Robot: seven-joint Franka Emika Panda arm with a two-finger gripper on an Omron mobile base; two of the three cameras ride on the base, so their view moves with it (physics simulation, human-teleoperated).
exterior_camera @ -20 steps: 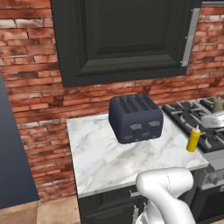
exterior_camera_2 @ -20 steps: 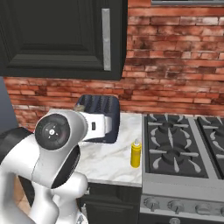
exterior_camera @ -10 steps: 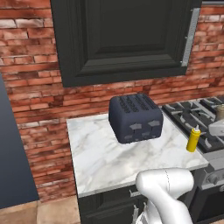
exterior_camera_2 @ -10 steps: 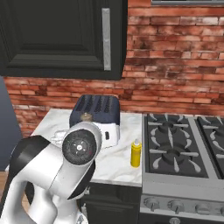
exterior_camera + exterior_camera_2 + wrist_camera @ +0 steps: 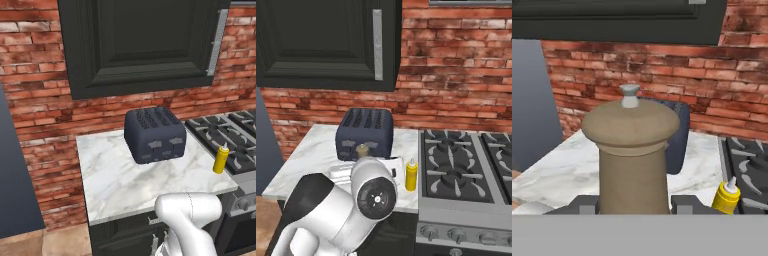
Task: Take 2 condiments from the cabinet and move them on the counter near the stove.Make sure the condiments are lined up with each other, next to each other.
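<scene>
The tan-brown shaker (image 5: 632,155) with its grey knobbed top stands upright and close in the hand view. My gripper (image 5: 634,207) is shut on its base, a dark fingertip (image 5: 587,207) on each side. Its top peeks over my arm (image 5: 362,149) in front of the toaster. The yellow squeeze bottle (image 5: 220,159) (image 5: 411,175) (image 5: 727,197) stands on the white marble counter (image 5: 115,180) at its right end, beside the stove (image 5: 466,175). The black wall cabinet (image 5: 145,40) is closed, with its grey bar handle (image 5: 377,45) on the right.
A dark blue-grey toaster (image 5: 155,135) (image 5: 366,132) sits at the back of the counter against the brick wall. My white arm (image 5: 351,205) folds low over the counter's front edge. Bare marble lies left of and in front of the toaster.
My arm has folded lower and swung right in the right base view. The shaker in my gripper has come down in front of the toaster, back toward the counter front.
</scene>
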